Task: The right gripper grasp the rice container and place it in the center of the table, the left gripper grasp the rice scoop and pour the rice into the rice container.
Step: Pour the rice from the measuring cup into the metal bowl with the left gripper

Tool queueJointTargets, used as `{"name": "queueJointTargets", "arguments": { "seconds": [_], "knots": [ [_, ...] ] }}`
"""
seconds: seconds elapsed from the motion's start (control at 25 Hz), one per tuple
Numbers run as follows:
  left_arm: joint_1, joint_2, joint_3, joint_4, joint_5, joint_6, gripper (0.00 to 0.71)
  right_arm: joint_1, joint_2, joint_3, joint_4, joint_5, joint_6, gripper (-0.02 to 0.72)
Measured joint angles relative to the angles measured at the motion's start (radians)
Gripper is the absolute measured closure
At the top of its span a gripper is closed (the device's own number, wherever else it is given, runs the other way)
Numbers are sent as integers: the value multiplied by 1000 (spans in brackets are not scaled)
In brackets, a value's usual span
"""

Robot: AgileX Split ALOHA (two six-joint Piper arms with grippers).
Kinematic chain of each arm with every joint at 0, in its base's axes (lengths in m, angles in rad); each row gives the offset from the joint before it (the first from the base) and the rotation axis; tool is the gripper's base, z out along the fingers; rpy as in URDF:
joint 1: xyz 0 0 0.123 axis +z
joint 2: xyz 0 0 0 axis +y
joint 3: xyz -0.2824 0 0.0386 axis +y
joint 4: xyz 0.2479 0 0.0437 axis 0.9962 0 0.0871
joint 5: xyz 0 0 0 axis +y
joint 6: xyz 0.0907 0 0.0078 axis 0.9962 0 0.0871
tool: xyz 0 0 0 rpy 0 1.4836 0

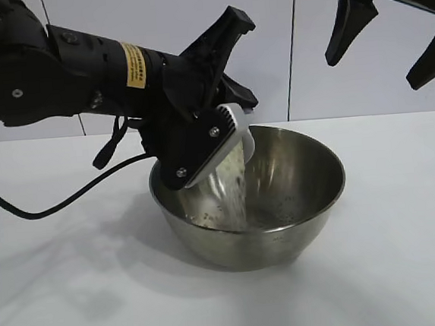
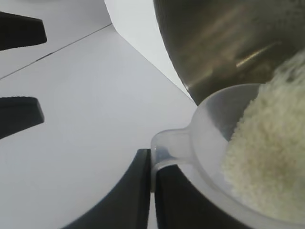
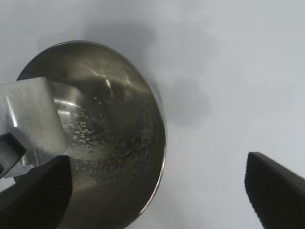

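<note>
The rice container [image 1: 300,194], a shiny steel bowl, stands on the white table [image 1: 409,261]. Over its near-left rim my left gripper [image 1: 216,132] is shut on the handle of the rice scoop [image 1: 232,150], which is tipped steeply. Rice [image 1: 234,196] streams from it into the bowl. In the left wrist view the fingers [image 2: 138,191] pinch the scoop [image 2: 205,129], and its rice [image 2: 269,157] slides toward the bowl [image 2: 224,43]. My right gripper [image 1: 375,71] hangs open, high at the right, holding nothing. Its wrist view looks down at the bowl [image 3: 119,95], scattered grains [image 3: 83,133] and the scoop [image 3: 31,114].
A black cable [image 1: 61,201] from the left arm trails over the table at the left. A pale panelled wall [image 1: 298,41] stands behind the table. Bare tabletop [image 3: 228,71] lies to the right of the bowl and in front of it.
</note>
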Motion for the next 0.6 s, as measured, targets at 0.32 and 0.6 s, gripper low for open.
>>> {"name": "queueJointTargets", "arguments": {
  "seconds": [0.32,0.6],
  "knots": [
    [0,0,-4,7,-1,179,701,0,0,0,0,1,-21,21],
    [0,0,-4,12,-6,288,701,0,0,0,-1,1,-24,21]
  ]
}}
